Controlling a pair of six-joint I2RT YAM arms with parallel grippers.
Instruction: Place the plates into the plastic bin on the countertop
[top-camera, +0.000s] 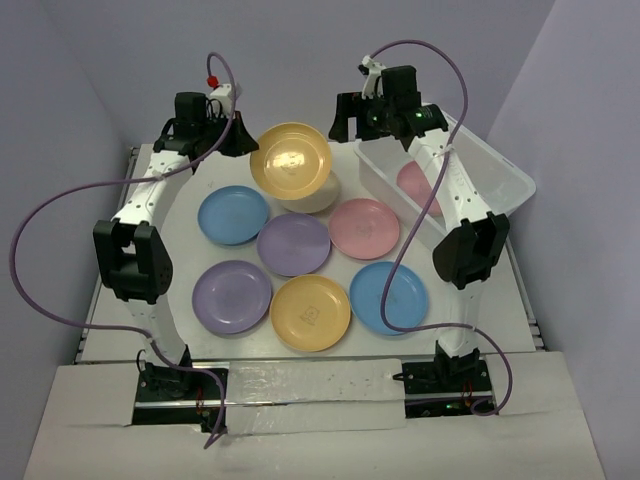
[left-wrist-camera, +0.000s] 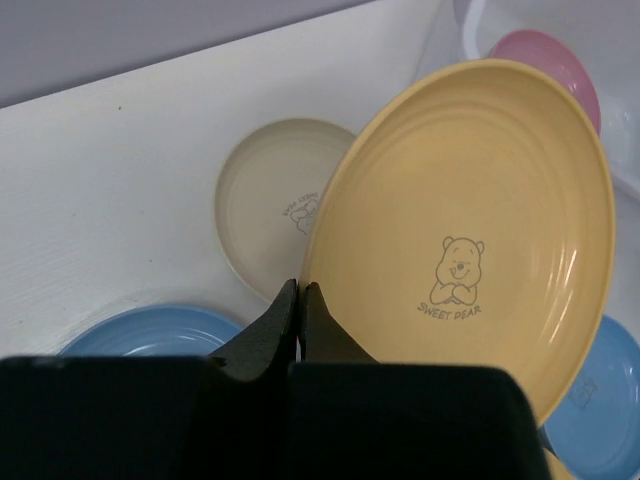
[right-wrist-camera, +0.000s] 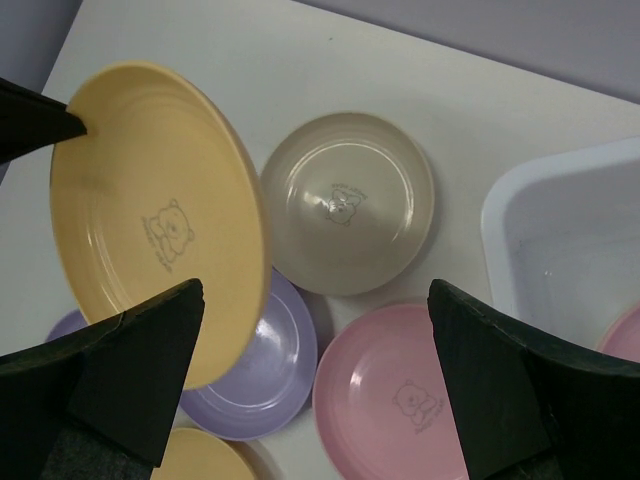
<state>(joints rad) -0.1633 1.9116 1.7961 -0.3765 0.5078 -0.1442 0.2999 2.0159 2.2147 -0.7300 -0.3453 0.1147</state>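
On left wrist cam, left pincer (left-wrist-camera: 302, 294) clamps yellow plate (left-wrist-camera: 470, 200) at rim; right pincer (right-wrist-camera: 315, 290) spread wide.

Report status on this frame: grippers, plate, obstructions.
Left gripper shut on yellow plate, lifted, tilted. Right gripper open, close by. Plastic bin holds one pink plate. Right arm over bin.

Overhead and close wrist views share yellow plate (top-camera: 290, 158).

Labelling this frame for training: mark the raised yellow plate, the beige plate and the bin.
raised yellow plate (left-wrist-camera: 460, 200), left wrist view, inner face above the bear print.
beige plate (right-wrist-camera: 350, 205), right wrist view, its centre.
bin (right-wrist-camera: 570, 250), right wrist view, bare inside floor.
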